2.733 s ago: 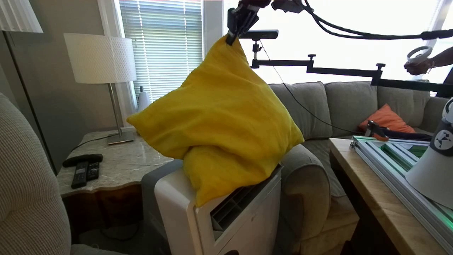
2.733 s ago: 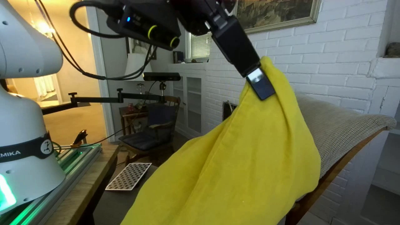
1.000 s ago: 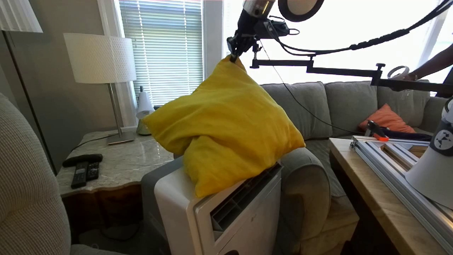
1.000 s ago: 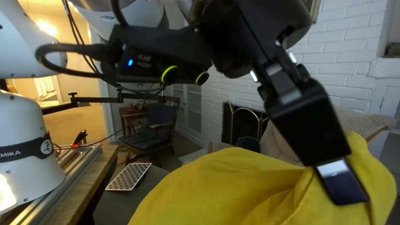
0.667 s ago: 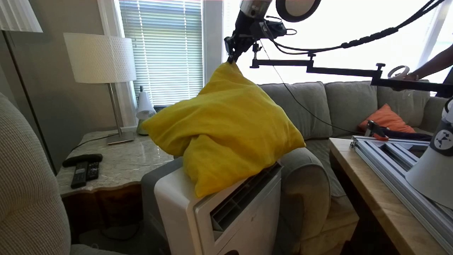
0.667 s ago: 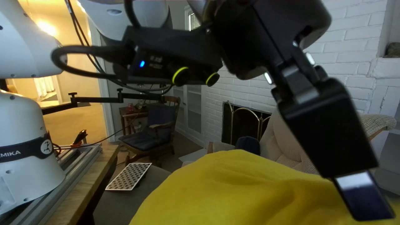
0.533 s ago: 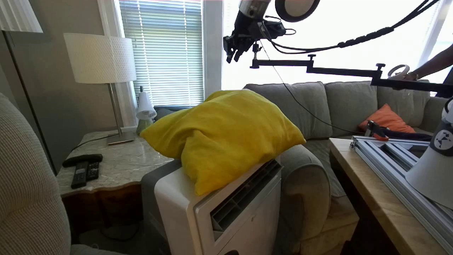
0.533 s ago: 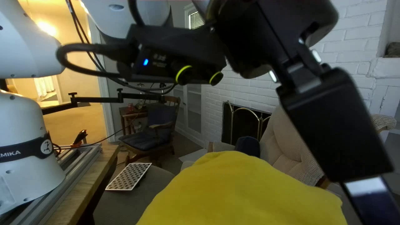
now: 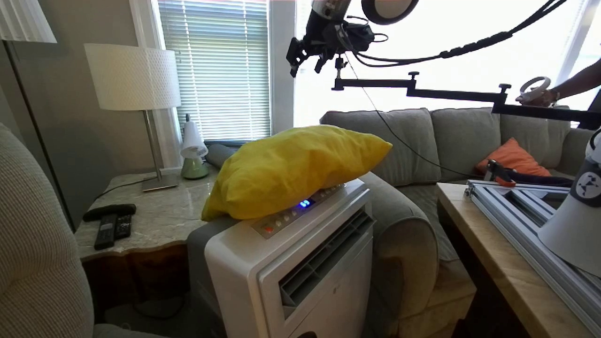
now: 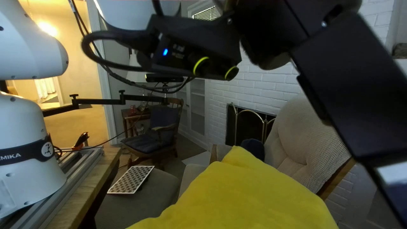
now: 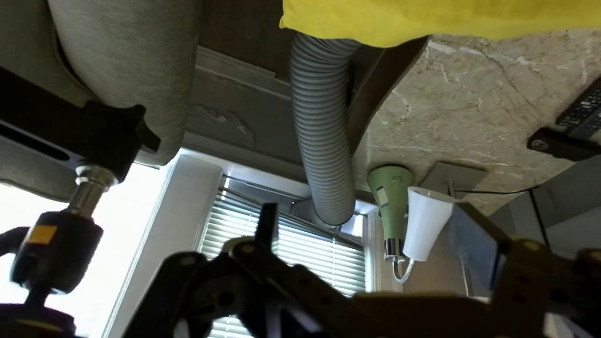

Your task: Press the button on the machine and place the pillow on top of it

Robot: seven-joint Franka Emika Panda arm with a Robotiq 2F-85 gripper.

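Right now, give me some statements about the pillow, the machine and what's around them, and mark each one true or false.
1. The pillow lies on the machine. True.
2. The gripper is shut on the pillow. False: it is open, above the pillow.
3. The machine's display glows blue. True.
4. The orange cushion is on the couch. True.
5. The remotes are on the couch too. False: they lie on the side table.

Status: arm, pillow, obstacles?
Gripper open, empty, above the pillow. Pillow lying on top of the machine, lit blue display uncovered. Possible obstacle: black camera arm near gripper in the wrist view, gap unclear.
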